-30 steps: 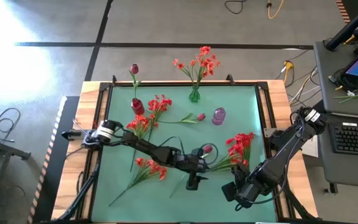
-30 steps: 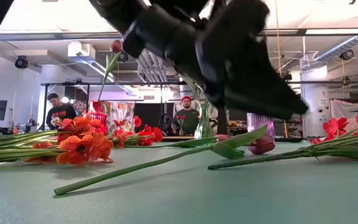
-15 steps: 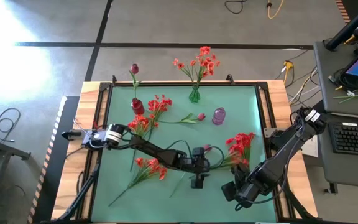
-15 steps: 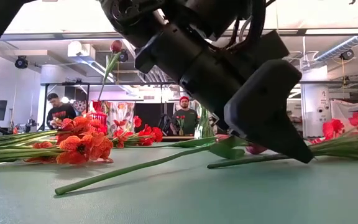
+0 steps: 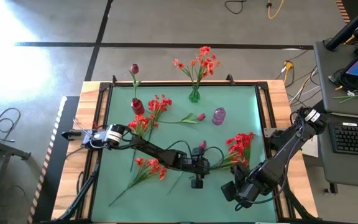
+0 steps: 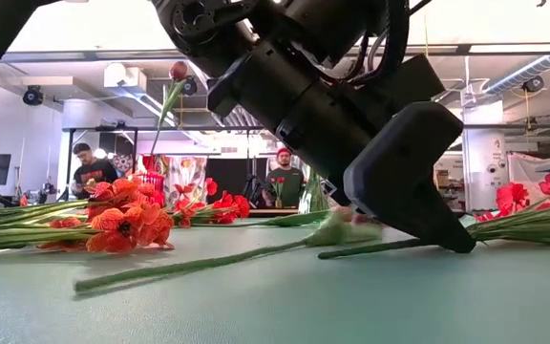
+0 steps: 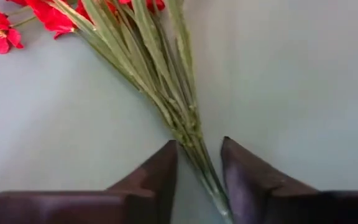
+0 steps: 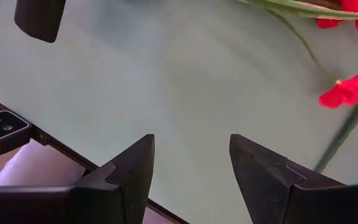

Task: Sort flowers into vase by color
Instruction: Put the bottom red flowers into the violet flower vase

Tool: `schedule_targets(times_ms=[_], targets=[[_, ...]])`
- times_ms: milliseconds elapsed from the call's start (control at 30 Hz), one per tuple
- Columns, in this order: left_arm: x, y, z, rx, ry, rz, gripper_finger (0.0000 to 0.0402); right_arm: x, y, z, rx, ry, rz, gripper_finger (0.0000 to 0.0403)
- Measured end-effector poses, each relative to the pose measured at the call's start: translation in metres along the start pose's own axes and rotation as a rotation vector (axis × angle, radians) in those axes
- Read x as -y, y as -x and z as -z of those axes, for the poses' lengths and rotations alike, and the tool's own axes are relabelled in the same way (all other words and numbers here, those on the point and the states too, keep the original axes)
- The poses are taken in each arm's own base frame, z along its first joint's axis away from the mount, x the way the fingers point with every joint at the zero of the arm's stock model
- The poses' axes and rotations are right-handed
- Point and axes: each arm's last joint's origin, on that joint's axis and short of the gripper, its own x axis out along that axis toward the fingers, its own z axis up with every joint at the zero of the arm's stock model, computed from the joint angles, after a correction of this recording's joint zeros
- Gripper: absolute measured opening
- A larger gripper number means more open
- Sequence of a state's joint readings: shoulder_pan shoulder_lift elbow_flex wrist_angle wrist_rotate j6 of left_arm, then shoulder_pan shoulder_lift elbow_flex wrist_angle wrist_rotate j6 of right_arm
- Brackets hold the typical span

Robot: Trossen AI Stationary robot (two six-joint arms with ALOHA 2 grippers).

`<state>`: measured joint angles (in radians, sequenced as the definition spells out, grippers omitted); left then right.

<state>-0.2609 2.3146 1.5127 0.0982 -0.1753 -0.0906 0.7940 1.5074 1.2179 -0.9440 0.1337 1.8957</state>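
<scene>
My left gripper (image 5: pixel 197 167) (image 7: pixel 199 142) points down at the green mat, mid-table. Its fingers are narrowly open astride the green stalk bundle (image 7: pixel 166 99) of the bright red flower cluster (image 5: pixel 241 145), close to the cut end. A magenta tulip (image 5: pixel 202 145) lies just beyond the gripper, its stalk passing under it. My right gripper (image 5: pixel 238 190) (image 8: pixel 191 146) hovers open over the mat's near right part, with nothing between its fingers. At the far edge stand a green vase (image 5: pixel 194 95) with orange-red sprays, a red vase (image 5: pixel 137 106) with one tulip, and a purple vase (image 5: pixel 219 116). My left gripper comes from above with its fingers across the red cluster's stalk bundle near the cut end (image 7: pixel 194 155). One finger (image 7: pixel 166 163) lies against the bundle's side, and the other (image 7: pixel 238 163) stands a little apart. The stalks lie flat on the mat.
Orange-red sprays lie on the mat at the left (image 5: pixel 149 168) (image 5: pixel 140 124) (image 5: pixel 159 104), and another tulip (image 5: pixel 194 117) lies near the purple vase. A black frame (image 5: pixel 263 112) rims the mat. Beyond the table, the low view shows people (image 6: pixel 285 182).
My left gripper has come down onto the mat over the red cluster's stalks, shifting slightly toward the table's right edge. The magenta tulip beside it has been nudged: its bud has slid a little toward the far left and its stalk has shifted on the mat.
</scene>
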Motion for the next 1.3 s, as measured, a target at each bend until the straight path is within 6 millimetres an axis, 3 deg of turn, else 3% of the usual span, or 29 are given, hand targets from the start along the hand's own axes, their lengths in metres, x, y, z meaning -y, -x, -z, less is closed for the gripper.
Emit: schedule_targets(times_ms=[167, 467, 633, 900, 1100, 1300], targets=[[0.0, 0.0, 0.0, -0.005, 0.0, 0.019, 0.0011, 0.0, 0.0, 0.0, 0.001, 0.031, 0.0, 0.0201], [-0.011, 0.018, -0.007, -0.094, -0.023, 0.054, 0.0001, -0.003, 0.004, -0.001, 0.028, 0.169, -0.024, 0.0201], [-0.023, 0.038, -0.023, -0.098, -0.036, 0.152, 0.0, -0.01, 0.019, -0.004, 0.13, 0.276, -0.097, 0.0201], [-0.039, 0.089, -0.038, 0.012, -0.067, 0.231, 0.0, -0.022, 0.067, -0.014, 0.389, 0.486, -0.243, 0.0201], [-0.056, 0.136, -0.024, 0.148, -0.024, 0.265, 0.0, -0.024, 0.105, -0.023, 0.634, 0.679, -0.27, 0.0201], [-0.071, 0.179, -0.009, 0.265, 0.0, 0.203, 0.0, -0.018, 0.131, -0.035, 0.946, 0.805, -0.162, 0.0201]])
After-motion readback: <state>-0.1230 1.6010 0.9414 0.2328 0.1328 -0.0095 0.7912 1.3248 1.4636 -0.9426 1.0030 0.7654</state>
